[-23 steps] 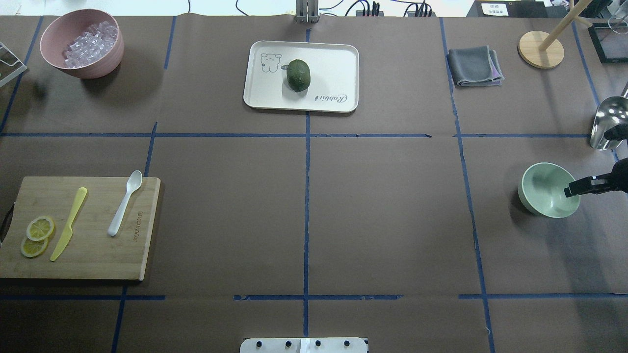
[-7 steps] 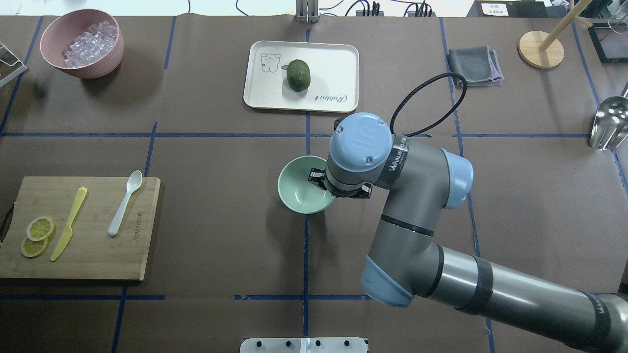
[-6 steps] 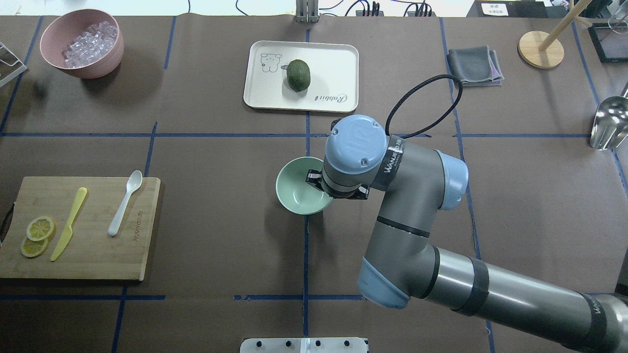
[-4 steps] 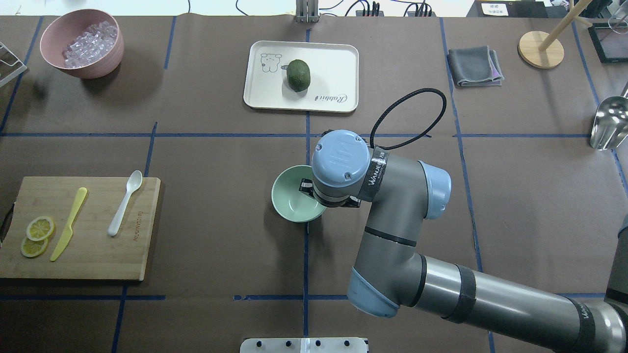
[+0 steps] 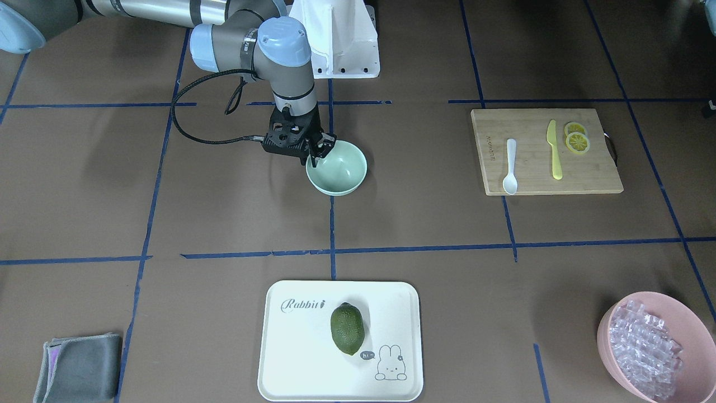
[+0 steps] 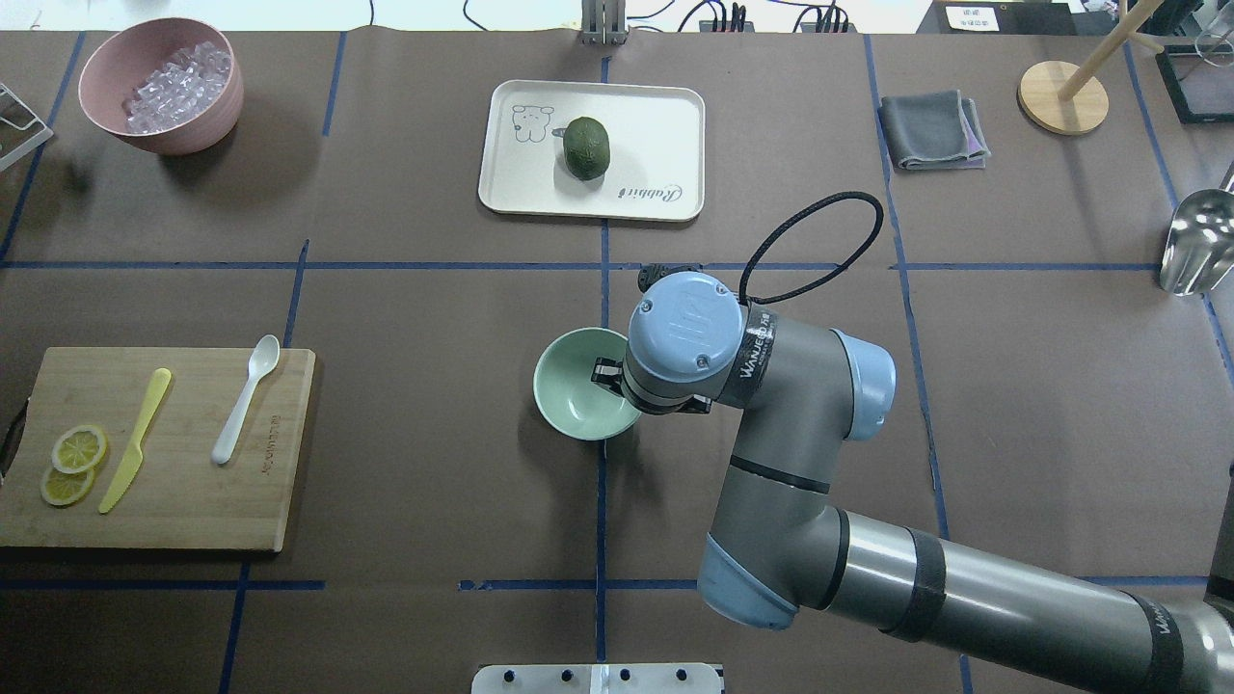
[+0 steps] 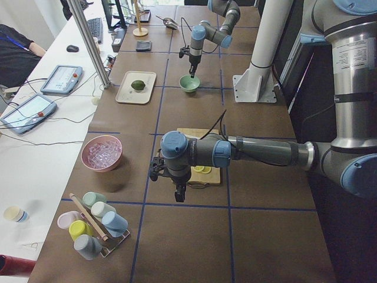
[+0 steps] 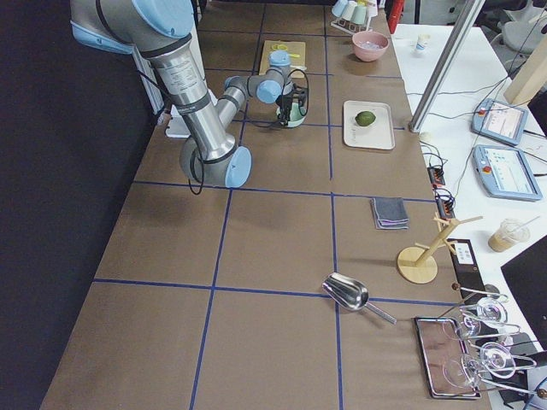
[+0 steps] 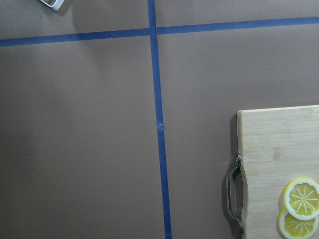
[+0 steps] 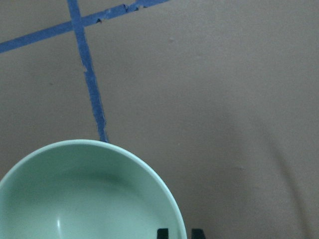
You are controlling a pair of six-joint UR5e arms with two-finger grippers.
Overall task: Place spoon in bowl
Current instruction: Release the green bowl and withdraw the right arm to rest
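The white spoon [image 6: 246, 397] lies on the wooden cutting board [image 6: 174, 511] at the table's left, scoop pointing away from me; it also shows in the front view [image 5: 509, 166]. The mint-green bowl [image 6: 574, 386] stands upright near the table's centre, on the blue centre line [image 5: 341, 168]. My right gripper [image 6: 605, 376] is starting to open on the bowl's right rim, one finger inside and one outside, as the right wrist view [image 10: 180, 233] shows. My left gripper [image 7: 179, 193] hangs over the table beside the board's outer end, far from the spoon; I cannot tell if it is open.
A yellow knife [image 6: 135, 439] and lemon slices [image 6: 72, 463] share the board. A pink bowl [image 6: 207, 120] of ice pieces stands far left. A white tray [image 6: 656, 125] with a green fruit [image 6: 586, 146] sits far centre. Grey cloth [image 6: 933, 130], wooden stand [image 6: 1062, 96] and metal scoop [image 6: 1195, 251] are at the right.
My right arm has carried the bowl from the table's right side to the centre, then slightly left and nearer me. The bowl has held still over the last half second. The spoon has not moved.
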